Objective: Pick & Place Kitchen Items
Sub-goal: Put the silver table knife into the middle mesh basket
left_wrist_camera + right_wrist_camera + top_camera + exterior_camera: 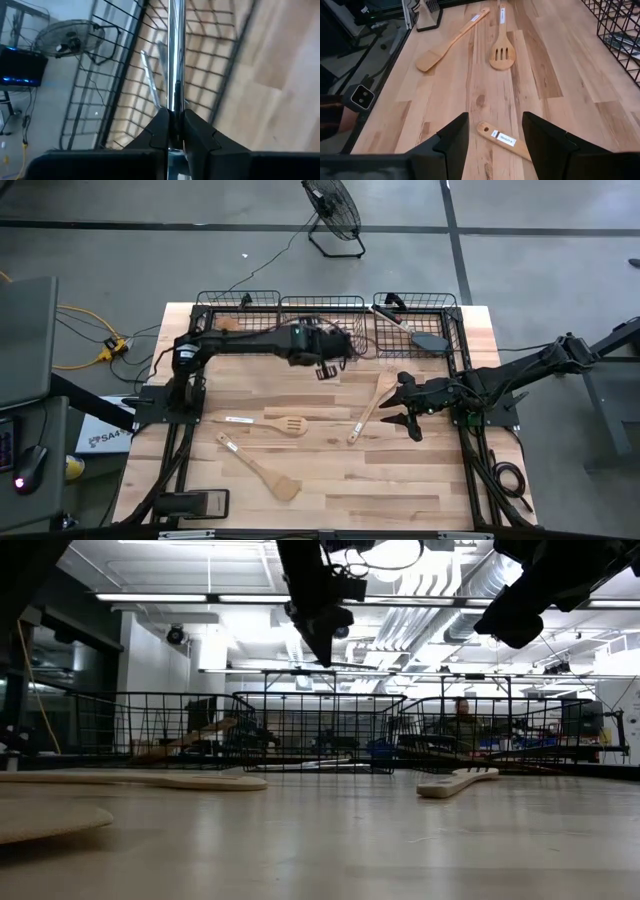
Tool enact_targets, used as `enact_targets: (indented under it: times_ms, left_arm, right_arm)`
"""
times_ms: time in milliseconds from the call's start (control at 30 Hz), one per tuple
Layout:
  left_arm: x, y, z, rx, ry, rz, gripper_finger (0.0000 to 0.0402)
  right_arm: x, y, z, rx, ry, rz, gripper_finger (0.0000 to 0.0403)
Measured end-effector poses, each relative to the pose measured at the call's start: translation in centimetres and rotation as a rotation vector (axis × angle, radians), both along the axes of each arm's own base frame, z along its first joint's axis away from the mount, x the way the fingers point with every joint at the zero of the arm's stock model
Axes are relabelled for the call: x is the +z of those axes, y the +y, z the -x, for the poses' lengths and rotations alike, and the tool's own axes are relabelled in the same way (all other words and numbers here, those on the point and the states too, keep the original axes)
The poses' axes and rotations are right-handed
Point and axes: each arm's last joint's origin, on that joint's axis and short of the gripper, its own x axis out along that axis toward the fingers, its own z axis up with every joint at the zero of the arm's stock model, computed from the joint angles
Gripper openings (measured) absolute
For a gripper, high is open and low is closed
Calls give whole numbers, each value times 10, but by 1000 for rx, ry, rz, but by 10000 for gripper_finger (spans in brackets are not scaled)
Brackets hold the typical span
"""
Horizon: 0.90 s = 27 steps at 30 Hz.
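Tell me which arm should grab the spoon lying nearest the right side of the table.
Right. The right gripper hangs open directly beside that wooden spoon, whose handle end shows between its fingers in the wrist view. The left gripper is clamped on a metal utensil over the middle basket.

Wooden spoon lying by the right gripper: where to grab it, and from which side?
Grip the wooden spoon on its slim handle, straight from above. It lies flat on the table, and the open right gripper hangs over the labelled handle end, fingers either side. The left gripper is shut on a knife.
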Motion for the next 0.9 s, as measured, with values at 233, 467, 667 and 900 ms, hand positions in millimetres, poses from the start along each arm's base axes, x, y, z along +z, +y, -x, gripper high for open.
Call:
enact_targets:
  times_ms: [233, 467, 667, 900]
  left_arm:
    - [3, 45, 2, 27, -47, 3, 29]
    - [0, 84, 3, 55, -142, 98, 29]
    - [-30, 111, -11, 53, -184, 168, 29]
    - [-54, 126, -15, 97, -167, 208, 29]
  right_arm:
    - [0, 0, 0, -6, -1, 5, 176]
    - [0, -2, 0, -61, -9, 38, 176]
    - [1, -4, -1, -132, -23, 74, 176]
    - [3, -5, -2, -158, -49, 58, 176]
